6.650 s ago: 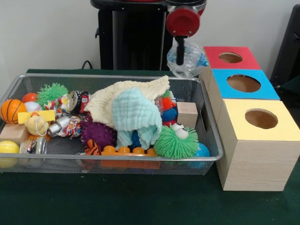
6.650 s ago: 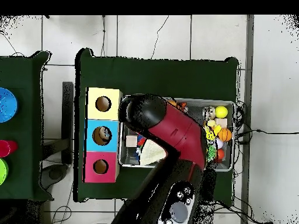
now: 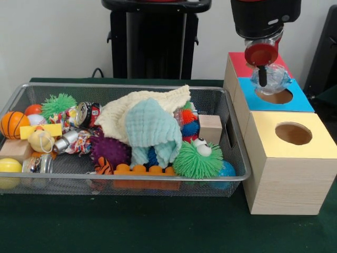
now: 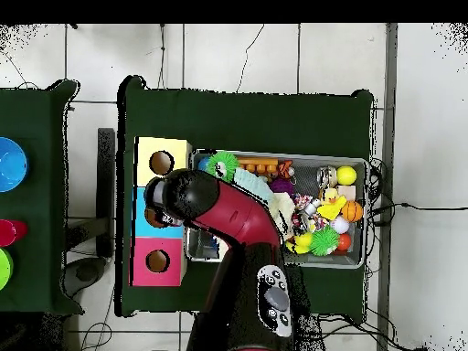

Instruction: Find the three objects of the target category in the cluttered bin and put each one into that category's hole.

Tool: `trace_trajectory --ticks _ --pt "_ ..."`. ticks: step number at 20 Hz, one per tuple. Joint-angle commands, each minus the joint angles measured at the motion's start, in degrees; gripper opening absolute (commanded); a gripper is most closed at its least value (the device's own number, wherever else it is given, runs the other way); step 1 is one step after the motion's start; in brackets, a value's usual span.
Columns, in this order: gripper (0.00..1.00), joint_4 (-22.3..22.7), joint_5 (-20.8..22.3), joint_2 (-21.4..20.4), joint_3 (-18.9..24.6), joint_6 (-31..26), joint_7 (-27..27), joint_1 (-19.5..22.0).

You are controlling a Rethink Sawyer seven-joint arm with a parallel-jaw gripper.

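Far left in the front view: an orange basketball point(image 3: 13, 124) against the end wall of the bin point(image 3: 131, 86), a yellow ball point(image 3: 9, 167) below it in the near corner, a spiky green ball point(image 3: 59, 104) farther back. Next along, crushed cans point(image 3: 86, 113) and a small jar point(image 3: 38, 164) among the clutter. Mid-bin, a cream cloth point(image 3: 138, 109) draped over the heap with a pale blue cloth point(image 3: 152, 132) lying on top of it, a purple spiky ball point(image 3: 109, 151) at their near left, an orange toy brick point(image 3: 141, 169) along the near rim. Toward the right end, a green fuzzy ball with eyes point(image 3: 197, 159), a wooden block point(image 3: 210, 128) against the right wall. Just right of the bin, three wooden boxes in a row: red top farthest back, blue in the middle, yellow nearest. Directly above the hole point(image 3: 274, 97) in the blue top, the gripper point(image 3: 261, 66), pinching a clear crumpled plastic bottle point(image 3: 269, 79) that hangs at the hole's far edge. In the overhead view, arm stretched over the blue box, bottle hidden beneath it.
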State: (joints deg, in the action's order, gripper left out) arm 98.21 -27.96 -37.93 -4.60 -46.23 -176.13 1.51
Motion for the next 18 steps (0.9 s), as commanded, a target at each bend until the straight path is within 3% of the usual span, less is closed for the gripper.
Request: trace_trajectory --ticks 1,18 --pt "0.0 7.55 0.33 -1.71 5.35 2.39 2.3 -0.25" --pt "0.0 6.86 0.06 2.04 6.03 7.01 1.37 -1.01"
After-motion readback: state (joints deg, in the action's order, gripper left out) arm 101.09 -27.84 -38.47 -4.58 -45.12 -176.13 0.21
